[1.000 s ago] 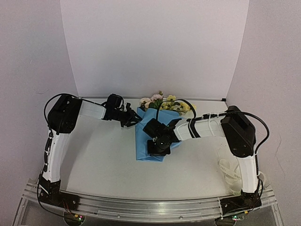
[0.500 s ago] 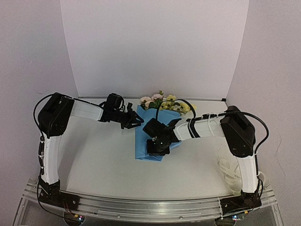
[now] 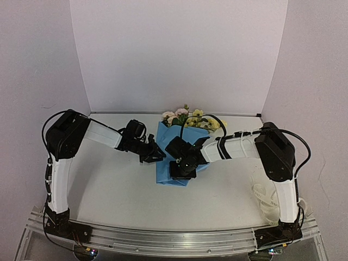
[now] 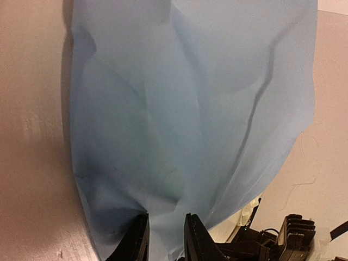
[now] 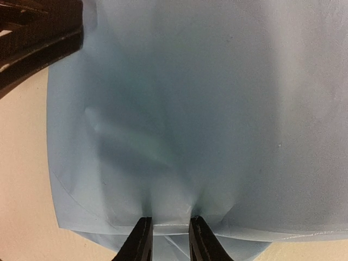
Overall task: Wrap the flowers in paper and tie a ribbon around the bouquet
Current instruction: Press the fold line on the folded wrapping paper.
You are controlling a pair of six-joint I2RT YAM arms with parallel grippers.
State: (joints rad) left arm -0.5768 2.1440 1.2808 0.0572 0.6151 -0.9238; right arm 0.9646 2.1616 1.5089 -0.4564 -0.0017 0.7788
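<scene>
The paper (image 3: 163, 174) lies folded over the flowers (image 3: 185, 115) toward the table's (image 3: 119, 185) far edge, with the blossoms poking out beyond it. The right gripper (image 5: 167, 239) presses down on its near edge. The left gripper (image 4: 163, 242) seems open at its left edge, though that view is tight. For a snug cone, both should hold the fold taut and roll together without tearing.

White table (image 3: 125, 190), walls (image 3: 179, 54) (pale lilac)

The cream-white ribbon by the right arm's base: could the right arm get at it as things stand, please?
Probably not yet: the right gripper is pressing down on the bright blue paper sheet. The ribbon lies uncovered, so after lifting off it might.
</scene>
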